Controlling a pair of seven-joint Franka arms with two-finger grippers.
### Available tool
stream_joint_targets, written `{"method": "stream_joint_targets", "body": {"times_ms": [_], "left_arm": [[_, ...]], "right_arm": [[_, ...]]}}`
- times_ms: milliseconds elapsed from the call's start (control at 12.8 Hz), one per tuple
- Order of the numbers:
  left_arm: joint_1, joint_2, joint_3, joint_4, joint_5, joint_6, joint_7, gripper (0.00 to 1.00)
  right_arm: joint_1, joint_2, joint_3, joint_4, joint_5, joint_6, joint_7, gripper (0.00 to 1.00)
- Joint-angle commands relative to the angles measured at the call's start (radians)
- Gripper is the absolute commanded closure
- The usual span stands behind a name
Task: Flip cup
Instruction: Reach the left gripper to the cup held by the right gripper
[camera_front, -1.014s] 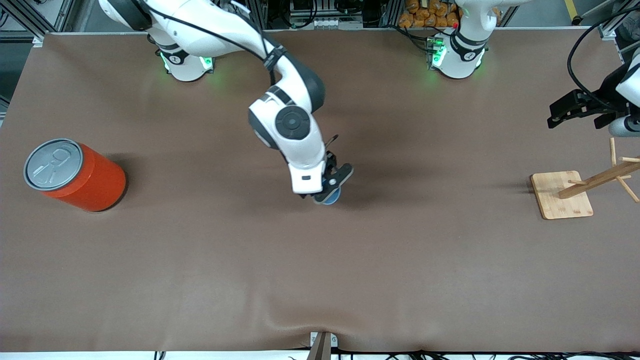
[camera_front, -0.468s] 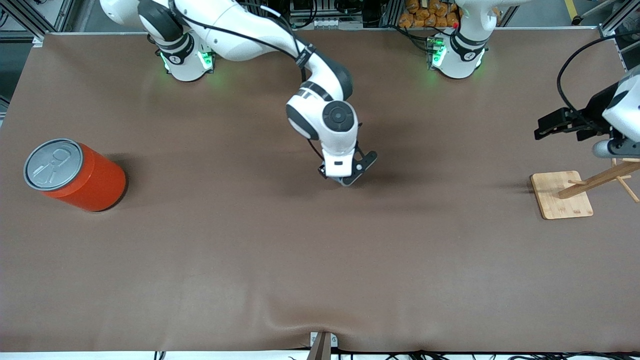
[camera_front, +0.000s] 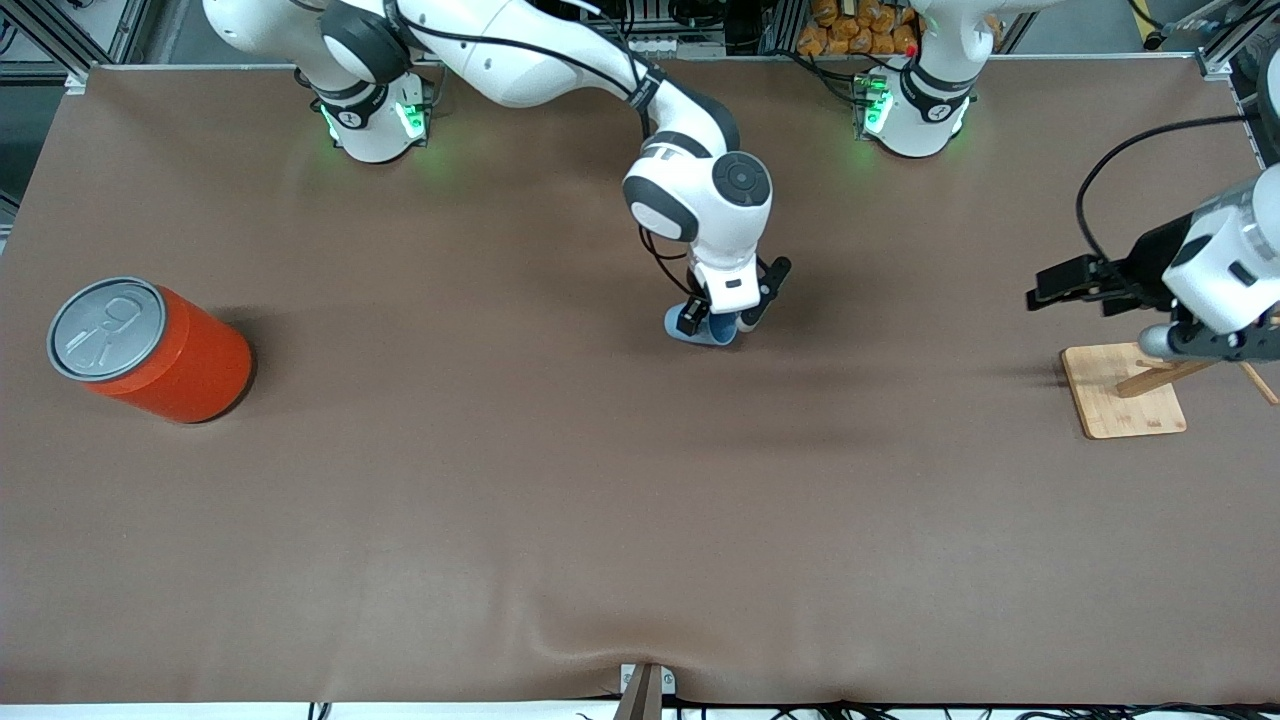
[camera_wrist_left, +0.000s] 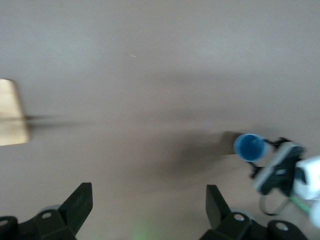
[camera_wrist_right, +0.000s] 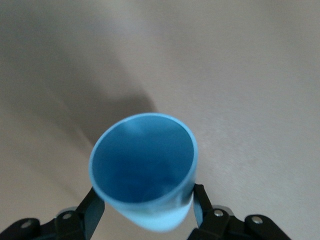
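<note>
Mid-flip: right gripper clamped on small light-blue tapered plastic cup, mid-table toward robots' edge. Next: set upright, release. Left gripper spread, empty, coming down and inward.

The table is covered by a brown mat. Aluminium framing is seen at ten o'clock; cables and orange items are stacked at one o'clock.

Front view: high camera facing both arm bases, covering the whole table. Right wrist view: close range, looking past its gripper's fingers into the cup. Left wrist view: from higher up, sharing that cup and the wooden stand with the front view.
</note>
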Motion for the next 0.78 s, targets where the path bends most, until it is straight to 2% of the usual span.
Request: {"method": "stream_joint_targets", "body": {"times_ms": [0,390,702], "left_arm": [[0.065,0.068,-0.002,0.016,-0.093,0.003,0.036,0.0],[0.045,0.184,-0.017,-0.017,-0.123,-0.002,0.058,0.0],[0.013,0.232,-0.031,-0.13,-0.141,0.008,0.078,0.0]], "right_arm": [[0.018,0.062,-0.007,0.074,-0.026,-0.002,-0.021,1.0],[0.036,0.087,-0.022,0.074,-0.026,0.041,-0.02,1.0],[0.038,0.078,-0.027,0.072,-0.025,0.036,-0.026,1.0]]}}
